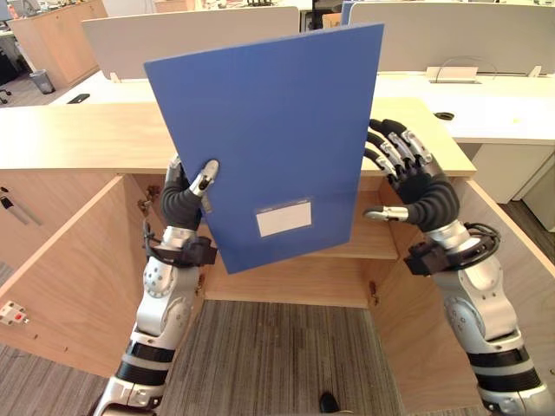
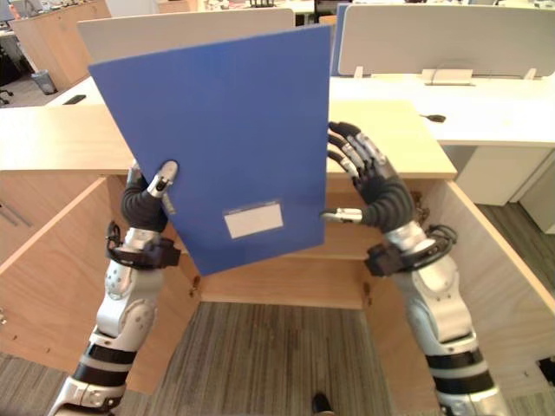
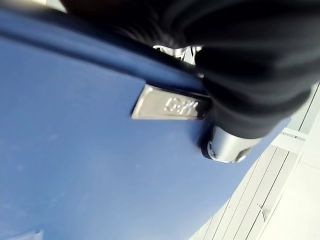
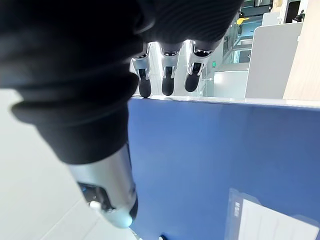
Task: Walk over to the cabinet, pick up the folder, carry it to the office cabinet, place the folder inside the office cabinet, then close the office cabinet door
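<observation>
I hold a large blue folder [image 1: 269,130] upright, tilted a little, in front of the open office cabinet [image 1: 78,134]. A white label [image 1: 284,218] is on its lower front. My left hand [image 1: 184,201] is shut on the folder's lower left edge, thumb on the front and fingers behind. In the left wrist view the thumb [image 3: 227,145] presses the blue cover [image 3: 75,165] beside a metal plate [image 3: 170,105]. My right hand [image 1: 425,191] is open at the folder's right edge, fingertips [image 4: 167,85] reaching over the edge of the cover [image 4: 210,160].
The cabinet's two wooden doors stand wide open, the left door [image 1: 61,269] and the right door [image 1: 520,251], with a shelf [image 1: 364,243] inside. White desks [image 1: 486,104] with grey dividers stand behind. Grey carpet [image 1: 277,355] lies below.
</observation>
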{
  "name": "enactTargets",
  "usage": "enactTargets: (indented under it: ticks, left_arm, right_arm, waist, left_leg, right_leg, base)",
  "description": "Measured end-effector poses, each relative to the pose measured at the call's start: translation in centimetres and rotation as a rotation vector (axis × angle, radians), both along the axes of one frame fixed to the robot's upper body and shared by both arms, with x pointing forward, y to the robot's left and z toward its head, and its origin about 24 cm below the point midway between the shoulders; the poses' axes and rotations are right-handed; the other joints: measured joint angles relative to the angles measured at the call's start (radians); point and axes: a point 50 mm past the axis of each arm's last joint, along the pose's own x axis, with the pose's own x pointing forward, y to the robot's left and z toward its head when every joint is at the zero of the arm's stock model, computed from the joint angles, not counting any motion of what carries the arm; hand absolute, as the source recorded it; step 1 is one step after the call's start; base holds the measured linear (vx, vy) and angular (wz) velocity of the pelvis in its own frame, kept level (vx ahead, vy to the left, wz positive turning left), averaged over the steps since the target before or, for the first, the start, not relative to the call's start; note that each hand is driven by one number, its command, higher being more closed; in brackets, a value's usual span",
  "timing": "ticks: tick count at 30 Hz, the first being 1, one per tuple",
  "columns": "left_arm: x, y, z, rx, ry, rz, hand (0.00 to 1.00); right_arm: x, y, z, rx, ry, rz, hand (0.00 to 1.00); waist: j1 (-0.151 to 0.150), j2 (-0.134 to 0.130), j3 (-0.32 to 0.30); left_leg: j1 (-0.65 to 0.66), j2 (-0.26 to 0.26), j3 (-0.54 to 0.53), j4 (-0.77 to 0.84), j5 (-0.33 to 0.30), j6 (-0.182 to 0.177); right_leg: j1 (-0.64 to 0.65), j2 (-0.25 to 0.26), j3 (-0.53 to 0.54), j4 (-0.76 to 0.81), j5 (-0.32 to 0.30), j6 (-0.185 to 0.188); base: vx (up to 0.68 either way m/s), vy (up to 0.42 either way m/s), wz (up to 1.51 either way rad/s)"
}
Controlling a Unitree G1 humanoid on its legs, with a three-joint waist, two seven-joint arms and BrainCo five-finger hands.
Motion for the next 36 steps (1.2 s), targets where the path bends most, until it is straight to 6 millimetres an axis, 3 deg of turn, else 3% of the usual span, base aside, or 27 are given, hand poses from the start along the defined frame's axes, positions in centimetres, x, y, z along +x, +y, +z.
enactTargets:
  ticks: [7,23,30,36]
  left_arm:
    - [0.7,0.1,-0.1,-0.025,0.024,-0.008,1.00]
    - [1.3,0.0,0.5,-0.033,0.023,-0.020,1.00]
    - [1.6,0.0,-0.3,-0.012,0.069,-0.030,1.00]
    - [1.5,-1.0,-1.0,0.019,0.101,-0.077,1.00]
  right_arm:
    - [1.7,1.0,0.5,-0.003,0.025,0.035,0.00]
    - [4.2,2.0,2.3,0.027,0.045,0.066,0.00]
    - [5.2,2.6,1.8,0.010,0.083,0.030,0.00]
    - [5.7,3.6,1.6,0.025,0.068,-0.029,0.00]
  waist:
    - [0.006,-0.006,-0.007]
    - [0.015,-0.024,-0.015]
    - [0.008,-0.047,-0.018]
    - [0.008,-0.060,-0.013]
  left_leg:
    - [-0.009,0.000,-0.021,-0.010,0.015,0.008]
    - [-0.017,-0.024,-0.036,-0.046,0.051,0.015]
    - [-0.041,-0.015,-0.054,-0.031,0.053,0.009]
    - [-0.052,-0.006,-0.055,0.004,0.051,0.003]
  right_leg:
    - [0.005,-0.002,-0.032,-0.017,0.039,0.001]
    - [-0.004,-0.025,-0.049,-0.020,0.050,0.001]
    - [-0.003,-0.022,-0.073,-0.046,0.051,-0.003]
    - [0.001,-0.016,-0.076,-0.050,0.039,-0.023]
  base:
    - [0.00,-0.002,0.09]
    - [-0.02,0.006,0.03]
    - [-0.01,-0.013,0.06]
    - [0.00,0.003,-0.01]
